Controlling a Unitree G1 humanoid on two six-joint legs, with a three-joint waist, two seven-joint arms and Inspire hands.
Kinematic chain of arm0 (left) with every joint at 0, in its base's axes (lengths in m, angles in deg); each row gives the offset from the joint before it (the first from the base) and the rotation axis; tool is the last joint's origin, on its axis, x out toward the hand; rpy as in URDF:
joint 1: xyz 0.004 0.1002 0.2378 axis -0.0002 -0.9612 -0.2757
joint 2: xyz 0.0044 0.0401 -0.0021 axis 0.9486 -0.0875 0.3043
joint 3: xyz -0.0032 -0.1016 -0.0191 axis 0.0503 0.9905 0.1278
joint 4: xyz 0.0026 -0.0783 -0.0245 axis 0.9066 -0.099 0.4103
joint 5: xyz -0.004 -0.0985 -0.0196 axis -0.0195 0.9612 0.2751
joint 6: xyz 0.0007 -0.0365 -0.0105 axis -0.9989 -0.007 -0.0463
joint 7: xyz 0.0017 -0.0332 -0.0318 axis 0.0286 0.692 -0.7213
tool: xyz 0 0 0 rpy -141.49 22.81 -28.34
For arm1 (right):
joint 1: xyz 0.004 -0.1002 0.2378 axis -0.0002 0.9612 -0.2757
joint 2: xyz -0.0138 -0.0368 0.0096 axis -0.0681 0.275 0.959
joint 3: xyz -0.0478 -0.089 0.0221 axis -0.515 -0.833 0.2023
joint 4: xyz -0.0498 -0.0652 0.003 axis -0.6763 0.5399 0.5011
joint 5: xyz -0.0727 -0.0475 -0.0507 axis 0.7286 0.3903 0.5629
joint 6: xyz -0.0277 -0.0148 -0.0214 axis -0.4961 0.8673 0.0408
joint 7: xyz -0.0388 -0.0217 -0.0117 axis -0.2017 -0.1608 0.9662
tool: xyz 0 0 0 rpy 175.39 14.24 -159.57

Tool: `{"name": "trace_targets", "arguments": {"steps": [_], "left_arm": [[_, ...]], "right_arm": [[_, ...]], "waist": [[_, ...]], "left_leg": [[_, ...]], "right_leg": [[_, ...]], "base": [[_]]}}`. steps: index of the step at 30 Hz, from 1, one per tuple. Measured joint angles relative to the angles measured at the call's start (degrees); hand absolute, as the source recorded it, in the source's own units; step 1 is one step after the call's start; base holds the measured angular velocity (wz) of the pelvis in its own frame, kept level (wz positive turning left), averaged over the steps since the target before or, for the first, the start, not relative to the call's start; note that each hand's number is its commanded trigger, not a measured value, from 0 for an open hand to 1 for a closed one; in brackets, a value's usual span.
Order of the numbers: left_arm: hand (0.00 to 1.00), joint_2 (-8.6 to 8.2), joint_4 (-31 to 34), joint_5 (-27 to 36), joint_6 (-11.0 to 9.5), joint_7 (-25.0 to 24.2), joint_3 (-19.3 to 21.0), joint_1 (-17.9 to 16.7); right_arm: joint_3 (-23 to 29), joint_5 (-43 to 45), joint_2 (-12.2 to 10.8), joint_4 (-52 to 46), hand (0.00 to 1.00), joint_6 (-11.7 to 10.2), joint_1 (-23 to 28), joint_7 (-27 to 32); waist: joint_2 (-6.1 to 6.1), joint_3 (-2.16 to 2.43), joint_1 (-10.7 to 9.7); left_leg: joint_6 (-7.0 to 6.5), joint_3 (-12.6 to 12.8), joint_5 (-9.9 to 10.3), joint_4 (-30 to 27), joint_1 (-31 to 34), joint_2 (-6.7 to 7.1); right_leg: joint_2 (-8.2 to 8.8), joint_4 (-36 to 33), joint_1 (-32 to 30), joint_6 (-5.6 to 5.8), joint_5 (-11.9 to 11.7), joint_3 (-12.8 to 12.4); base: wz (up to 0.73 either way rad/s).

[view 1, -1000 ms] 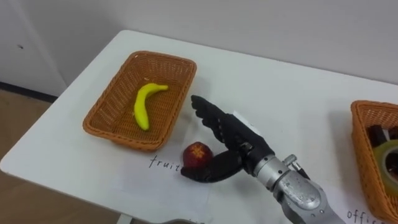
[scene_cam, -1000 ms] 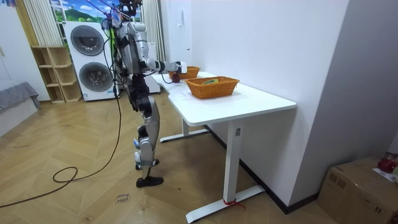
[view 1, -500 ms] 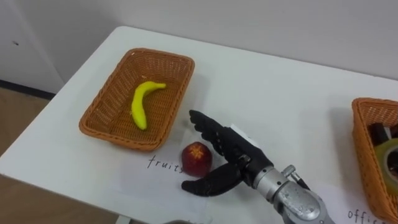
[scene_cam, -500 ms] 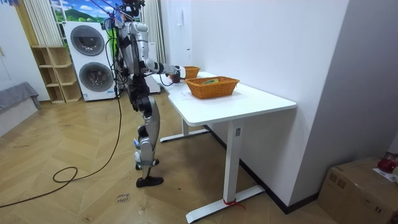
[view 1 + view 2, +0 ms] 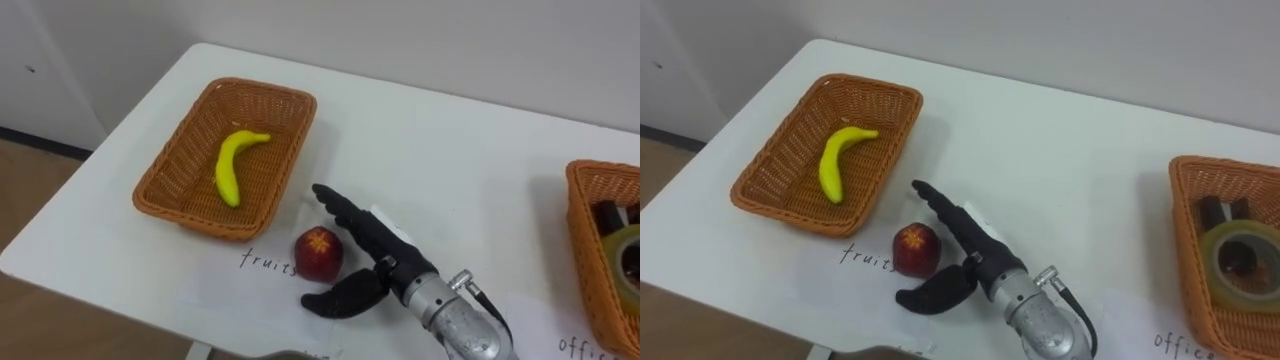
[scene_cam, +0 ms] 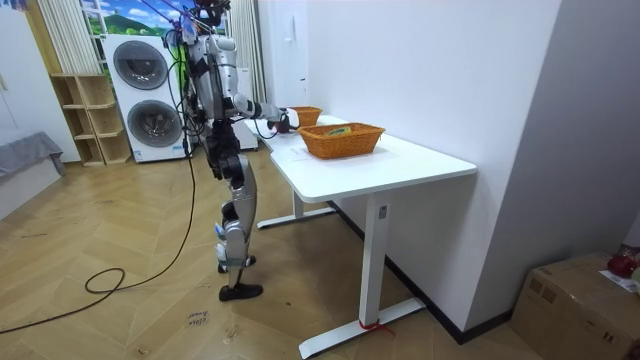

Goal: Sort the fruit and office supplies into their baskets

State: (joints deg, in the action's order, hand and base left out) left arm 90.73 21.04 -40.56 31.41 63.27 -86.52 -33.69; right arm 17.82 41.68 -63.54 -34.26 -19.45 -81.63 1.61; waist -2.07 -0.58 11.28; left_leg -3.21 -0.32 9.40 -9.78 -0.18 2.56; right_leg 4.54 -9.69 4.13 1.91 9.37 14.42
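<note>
Left eye: we see right hand open, fingers straight, thumb spread, flanking apple on table, just beside fruit basket holding banana.
Room: robot stands at table's long side, arm outstretched.
Right eye: tape roll in office basket.

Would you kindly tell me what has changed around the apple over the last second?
The right hand has moved down a little toward the table. Its thumb, close under the apple a second ago, now lies apart from it, and the straight fingers reach along the apple's right side. Nothing was taken hold of. The apple stays on the table beside the fruit basket, with the banana inside as before.
</note>
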Motion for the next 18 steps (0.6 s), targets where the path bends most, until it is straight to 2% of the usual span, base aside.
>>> {"name": "trace_targets", "arguments": {"steps": [5, 13, 14, 15, 18], "left_arm": [[0.0, -0.02, 0.1, 0.0, 0.0, 0.0, -0.4, 0.0], [0.0, -0.03, 0.1, 0.0, 0.1, 0.0, -0.4, -0.1], [0.0, -0.03, 0.1, 0.0, 0.1, 0.0, -0.4, -0.1], [0.0, -0.03, 0.1, 0.0, 0.1, 0.0, -0.4, -0.1], [0.0, -0.03, 0.1, -0.1, 0.1, 0.0, -0.4, -0.1]], "right_arm": [[-1.2, 4.5, -0.3, 0.4, 0.0, -0.6, 0.0, 1.7], [-1.2, 4.9, -0.7, 1.2, 0.0, -1.1, 0.0, 2.7], [-1.2, 4.9, -0.7, 1.5, 0.69, -1.3, 0.0, 2.9], [-1.2, 4.9, -0.7, 1.5, 1.0, -1.3, 0.0, 3.0], [-1.2, 5.5, -0.7, 1.8, 1.0, -1.5, 0.0, 3.1]], "waist": [[0.08, -0.01, 0.0], [0.33, 0.05, 0.1], [0.36, 0.05, 0.1], [0.38, 0.06, 0.1], [0.46, 0.08, 0.2]], "left_leg": [[0.0, 0.0, 0.0, -0.1, 0.1, 0.02], [0.0, -0.1, 0.0, -0.4, 0.2, 0.02], [0.0, -0.1, 0.0, -0.5, 0.3, 0.02], [0.0, -0.1, 0.0, -0.5, 0.4, 0.02], [0.0, -0.1, 0.0, -0.6, 0.5, 0.02]], "right_leg": [[0.0, 0.0, 0.0, 0.0, 0.0, 0.0], [0.0, -0.1, 0.0, -0.03, 0.0, -0.1], [0.0, -0.1, 0.0, -0.03, 0.0, -0.1], [0.0, -0.1, 0.0, -0.04, 0.0, -0.1], [0.0, -0.1, -0.1, -0.04, -0.1, 0.0]], "base": [[0.0], [0.0], [0.0], [0.0], [0.0]]}}
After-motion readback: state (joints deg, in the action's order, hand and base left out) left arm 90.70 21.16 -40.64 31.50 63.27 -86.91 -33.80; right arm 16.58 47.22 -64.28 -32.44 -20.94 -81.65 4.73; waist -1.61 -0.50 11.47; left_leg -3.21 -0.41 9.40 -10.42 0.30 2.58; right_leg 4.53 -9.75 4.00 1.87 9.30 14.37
